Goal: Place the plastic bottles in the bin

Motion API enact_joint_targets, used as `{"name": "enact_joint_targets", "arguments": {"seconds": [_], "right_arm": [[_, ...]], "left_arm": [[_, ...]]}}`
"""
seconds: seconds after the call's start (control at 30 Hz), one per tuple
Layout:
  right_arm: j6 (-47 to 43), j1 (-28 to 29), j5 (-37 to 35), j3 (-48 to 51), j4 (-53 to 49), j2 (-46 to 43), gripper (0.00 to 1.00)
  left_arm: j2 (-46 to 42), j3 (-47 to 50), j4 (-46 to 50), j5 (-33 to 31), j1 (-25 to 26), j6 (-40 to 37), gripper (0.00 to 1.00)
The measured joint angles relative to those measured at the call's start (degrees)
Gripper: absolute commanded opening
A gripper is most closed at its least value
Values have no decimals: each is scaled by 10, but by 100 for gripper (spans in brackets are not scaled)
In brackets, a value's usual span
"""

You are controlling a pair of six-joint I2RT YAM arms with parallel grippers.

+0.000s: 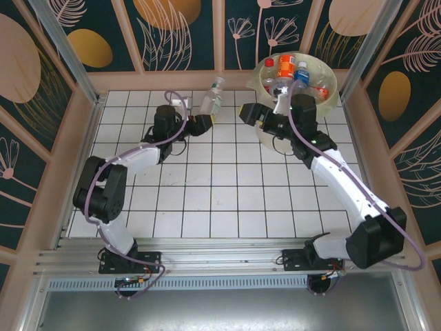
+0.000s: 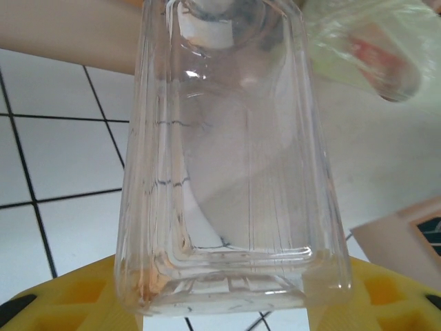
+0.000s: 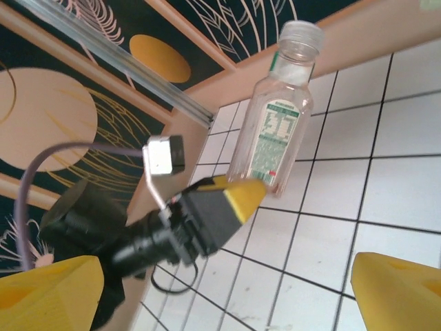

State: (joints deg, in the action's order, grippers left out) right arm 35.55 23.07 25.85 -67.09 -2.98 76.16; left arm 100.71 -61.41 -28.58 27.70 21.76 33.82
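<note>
Down to the last of the plastic bottles (image 1: 214, 96), apparently: clear, square-shouldered, ribbed down the sides, seemingly empty, with a white-and-green label (image 3: 272, 138) and a pale cap (image 3: 301, 34). Held up off the desk (image 1: 207, 207), tilted, well apart from the bin (image 1: 333, 88) and out to its left in the overhead view. Clamped low on the body by the left hand (image 1: 204, 116), yellow fingers (image 2: 393, 296) closed firmly against either side of the base.

Over at the bin, plenty banked: a heap (image 1: 289, 72) of bottles inside, red and white caps poking up, red and orange labels among them. Exact count impossible to call from here. Round, cream-white, bucket-shaped, lined with a thin pale yellow-green bag (image 1: 262, 74), crinkled at the rim.

Right hand (image 1: 256, 116) just beside the bin's near-left rim, spread wide and gripping nothing. Yellow fingertips (image 3: 400, 289) far apart in its own view, with just tiles and the other arm between.

Every other bottle in sight sitting inside the bin, so judging the task nearly finished: carry this one across, drop it in, done. Smooth thin plastic, light, likely to flex under a squeeze.

Desk itself hard white tile with dark grid lines, closed in beyond the bin by pale wooden framing (image 1: 138, 79) and dark leaf-patterned panels (image 1: 186, 48).
</note>
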Motion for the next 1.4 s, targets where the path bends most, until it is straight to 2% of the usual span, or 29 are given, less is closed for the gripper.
{"name": "enact_joint_targets", "arguments": {"seconds": [0.33,0.6,1.1,1.33,1.4], "right_arm": [[69,27,-9,-71,48,143,94],[81,30,-8,-120,63,199,93],[80,32,-18,-143,60,231,61],[81,32,-20,-143,60,231,53],[81,32,-20,-143,59,231,53]], "left_arm": [[-90,107,-67,-18,57,27,41],[-96,116,-90,-29,76,38,41],[-96,116,-96,-48,93,40,43],[-96,116,-93,-56,95,37,47],[-96,116,-92,-57,96,37,52]]}}
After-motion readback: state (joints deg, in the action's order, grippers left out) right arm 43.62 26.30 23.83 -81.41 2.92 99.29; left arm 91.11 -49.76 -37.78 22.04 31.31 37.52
